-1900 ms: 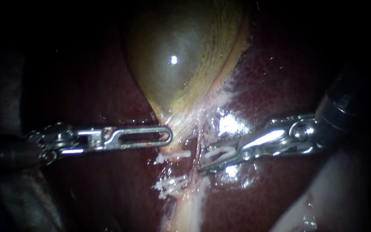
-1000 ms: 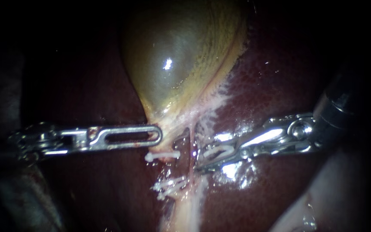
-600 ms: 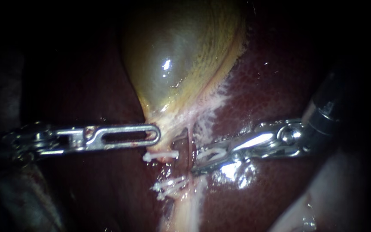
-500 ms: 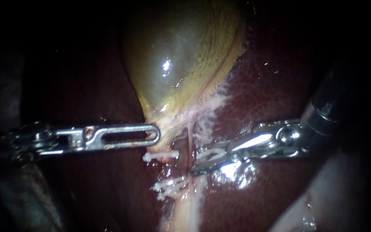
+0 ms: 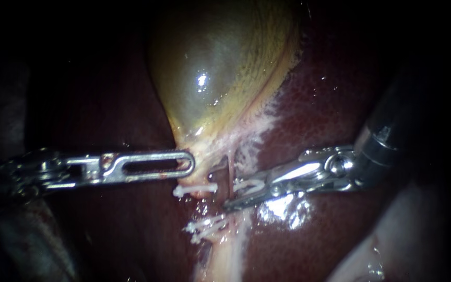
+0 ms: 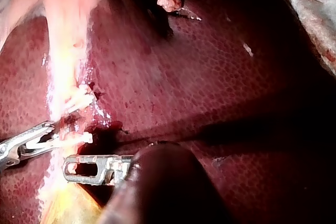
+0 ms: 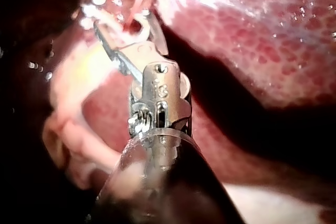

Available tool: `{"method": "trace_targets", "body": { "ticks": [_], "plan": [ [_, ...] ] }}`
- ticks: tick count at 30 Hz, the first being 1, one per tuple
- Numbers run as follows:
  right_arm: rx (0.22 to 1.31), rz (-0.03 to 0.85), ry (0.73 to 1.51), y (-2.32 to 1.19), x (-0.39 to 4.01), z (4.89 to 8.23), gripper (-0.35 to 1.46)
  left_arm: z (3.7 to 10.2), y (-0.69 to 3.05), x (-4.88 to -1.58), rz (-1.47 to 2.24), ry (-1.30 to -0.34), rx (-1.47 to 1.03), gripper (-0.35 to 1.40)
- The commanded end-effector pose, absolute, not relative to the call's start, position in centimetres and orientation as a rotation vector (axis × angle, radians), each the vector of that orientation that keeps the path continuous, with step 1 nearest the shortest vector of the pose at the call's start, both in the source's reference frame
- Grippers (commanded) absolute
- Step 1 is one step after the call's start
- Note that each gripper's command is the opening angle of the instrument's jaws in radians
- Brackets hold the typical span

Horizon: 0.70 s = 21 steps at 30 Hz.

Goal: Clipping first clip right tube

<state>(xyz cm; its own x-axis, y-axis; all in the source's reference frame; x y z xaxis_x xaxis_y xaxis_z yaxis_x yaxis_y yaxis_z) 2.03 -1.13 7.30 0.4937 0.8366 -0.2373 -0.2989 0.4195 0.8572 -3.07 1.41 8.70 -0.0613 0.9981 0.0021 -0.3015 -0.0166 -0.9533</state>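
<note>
The greenish gallbladder (image 5: 220, 73) narrows to a neck just right of my left instrument (image 5: 186, 164), whose slotted jaws are shut on that neck tissue. The thin reddish right tube (image 5: 230, 166) runs down from the neck. My right instrument (image 5: 230, 195) comes in from the right with its jaws open. A white clip (image 5: 249, 185) sits between the jaws, whose tips reach the tube. The left wrist view shows the slotted jaw (image 6: 84, 167) and the right instrument (image 6: 31, 142). In the right wrist view the open jaws (image 7: 128, 22) hold the clip at the pale tissue.
Three white clips, one (image 5: 194, 189) above the other (image 5: 207, 225) two, sit on the left tube below the neck. Dark red liver (image 5: 340, 94) surrounds everything. A pale strand (image 5: 230, 250) runs down from the tubes. Wet glare (image 5: 283, 206) lies under the right instrument.
My right instrument has slid left, bringing its open jaws and clip up to the right tube. My left instrument pulled the neck slightly left early on, then held still.
</note>
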Motion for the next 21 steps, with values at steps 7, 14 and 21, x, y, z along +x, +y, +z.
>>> {"method": "trace_targets", "body": {
  "ticks": [7, 14, 21],
  "plan": [
    [0.873, 0.792, 0.74, -1.16, 2.12, 7.28, 0.52, 8.7, 1.41, -3.07, 1.388, -1.018, -0.955, -0.35],
    [0.891, 0.784, 0.739, -1.19, 2.21, 7.25, 0.5, 8.71, 1.42, -3.07, 1.389, -1.019, -0.955, -0.35],
    [0.901, 0.775, 0.739, -1.24, 2.23, 7.25, 0.49, 8.73, 1.42, -3.06, 1.39, -1.02, -0.956, -0.35]
  ]
}}
